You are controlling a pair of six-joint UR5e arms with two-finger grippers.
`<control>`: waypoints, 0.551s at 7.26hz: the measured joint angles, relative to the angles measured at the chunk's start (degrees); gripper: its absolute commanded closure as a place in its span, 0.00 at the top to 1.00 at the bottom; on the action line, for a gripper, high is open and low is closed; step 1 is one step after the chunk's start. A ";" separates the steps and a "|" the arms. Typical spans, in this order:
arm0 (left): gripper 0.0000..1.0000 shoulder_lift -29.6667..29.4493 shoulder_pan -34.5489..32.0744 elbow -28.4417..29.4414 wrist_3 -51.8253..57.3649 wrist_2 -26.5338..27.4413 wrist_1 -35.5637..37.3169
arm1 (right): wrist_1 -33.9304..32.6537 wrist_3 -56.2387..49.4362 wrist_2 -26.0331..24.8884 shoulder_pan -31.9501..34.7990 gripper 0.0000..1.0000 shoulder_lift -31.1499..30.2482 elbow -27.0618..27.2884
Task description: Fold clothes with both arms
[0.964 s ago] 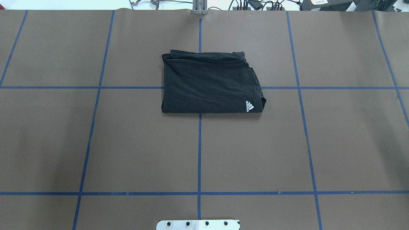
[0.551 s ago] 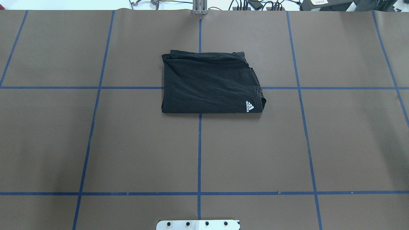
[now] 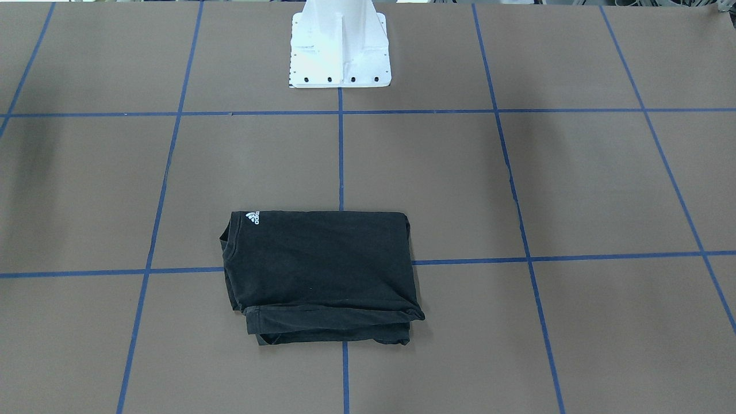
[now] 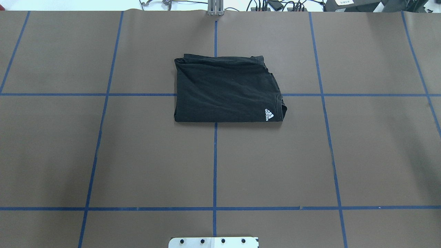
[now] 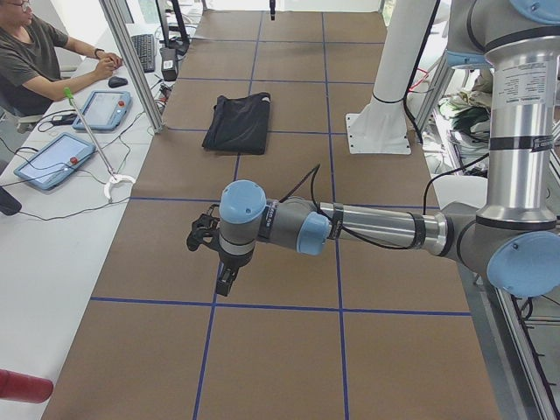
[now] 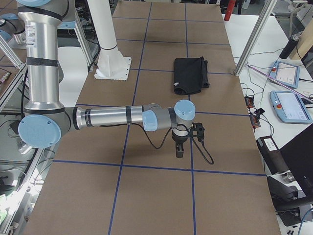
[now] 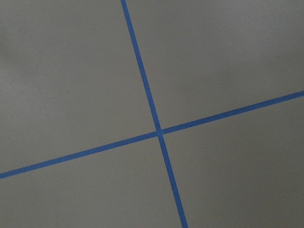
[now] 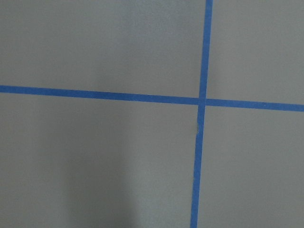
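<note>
Black T-shirt [image 4: 225, 91] lies folded flat on the brown bench [image 4: 137, 155], over a crossing of the blue tape lines [image 4: 215, 155]. Left arm [image 5: 367, 229] and right arm [image 6: 107, 117] hang over bare bench, well apart from it. Cannot tell how far either arm's jaws are open.

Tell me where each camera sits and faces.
Front-facing: across the table, facing the white pedestal base; no arms.
Overhead: behind that base, looking down; both show the folded black T-shirt.
Exterior left: table's end; near silver-grey left arm.
Exterior right: opposite end; near right arm.
Left wrist: down on blue tape cross; no fingers.
Right wrist: another cross.
</note>
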 measured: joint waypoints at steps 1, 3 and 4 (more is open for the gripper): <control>0.99 0.05 0.01 -0.07 -0.17 0.15 -0.08 | -4.24 -0.17 -0.05 0.64 1.00 1.49 0.77; 0.99 0.13 0.02 0.29 -0.84 0.73 -0.52 | -8.68 -0.40 -0.05 2.31 1.00 3.06 1.39; 0.99 -0.09 -0.01 0.24 -1.05 1.00 -0.67 | -9.22 -0.39 0.17 2.49 1.00 3.31 1.65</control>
